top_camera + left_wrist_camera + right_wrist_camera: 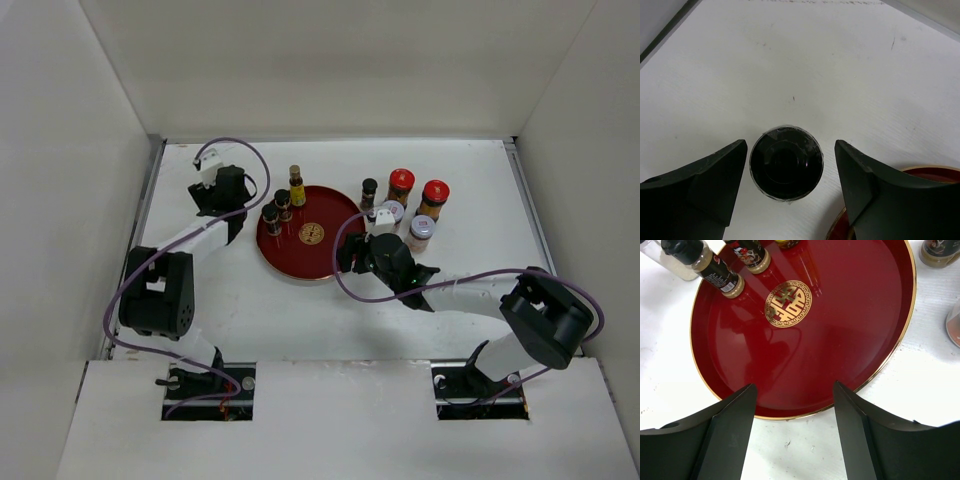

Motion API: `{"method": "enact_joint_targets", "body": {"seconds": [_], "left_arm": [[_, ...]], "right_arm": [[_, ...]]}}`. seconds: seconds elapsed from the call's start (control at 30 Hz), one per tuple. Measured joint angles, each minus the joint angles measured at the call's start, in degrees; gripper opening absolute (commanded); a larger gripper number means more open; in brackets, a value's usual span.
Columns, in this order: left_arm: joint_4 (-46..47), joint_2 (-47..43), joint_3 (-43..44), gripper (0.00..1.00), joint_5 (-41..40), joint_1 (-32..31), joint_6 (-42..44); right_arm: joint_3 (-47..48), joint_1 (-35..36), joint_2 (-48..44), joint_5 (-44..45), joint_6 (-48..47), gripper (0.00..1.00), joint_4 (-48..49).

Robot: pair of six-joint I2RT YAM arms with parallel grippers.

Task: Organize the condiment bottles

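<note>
The condiment bottles are in two groups. A yellow-labelled bottle [295,187] and two dark bottles [283,205] [271,218] stand on the left of the round red tray [325,262]. To the tray's right are a dark bottle [369,195], two red-lidded jars [401,187] [434,198] and two white-lidded jars [392,212] [422,232]. My left gripper [232,195] [790,150] is open over the table left of the tray. A black-capped bottle [786,162] stands between its fingers, untouched. My right gripper [348,252] [794,390] is open and empty at the tray's rim [875,375].
White walls enclose the table on the left, back and right. The gold emblem [788,303] marks the tray's middle. In the right wrist view two dark bottles [720,272] [752,255] stand at the tray's far edge, and jars [940,252] [955,322] stand off its side.
</note>
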Motion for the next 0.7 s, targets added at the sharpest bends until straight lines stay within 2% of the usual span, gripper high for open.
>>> {"method": "enact_joint_targets", "body": {"seconds": [0.1,0.13,0.17,0.23,0.3,0.47,0.7], "left_arm": [[-0.04,1.49,0.00,0.65,0.28,0.02,-0.02],[-0.02,1.88,0.00,0.54,0.39,0.04,-0.04],[-0.11,2.36,0.00,0.54,0.55,0.15,-0.04],[-0.02,2.45,0.00,0.40,0.74,0.35,-0.07],[0.09,2.10,-0.33,0.36,0.85,0.37,-0.15],[-1.33,-4.24,-5.18,0.34,1.44,-0.22,-0.52],[-7.02,-24.76,-12.68,0.34,0.02,-8.44,-0.20]], "right_arm": [[0.00,-0.02,0.02,-0.04,0.00,0.68,0.00],[0.00,0.00,0.02,-0.02,0.00,0.68,0.00],[0.00,0.00,0.02,-0.02,0.00,0.68,-0.02],[0.00,0.00,0.02,-0.04,0.00,0.68,0.00],[0.00,0.00,0.04,-0.09,0.00,0.68,0.00],[0.00,-0.02,0.07,-0.13,0.00,0.68,0.00],[0.00,0.00,0.07,-0.13,0.00,0.68,0.02]]}}
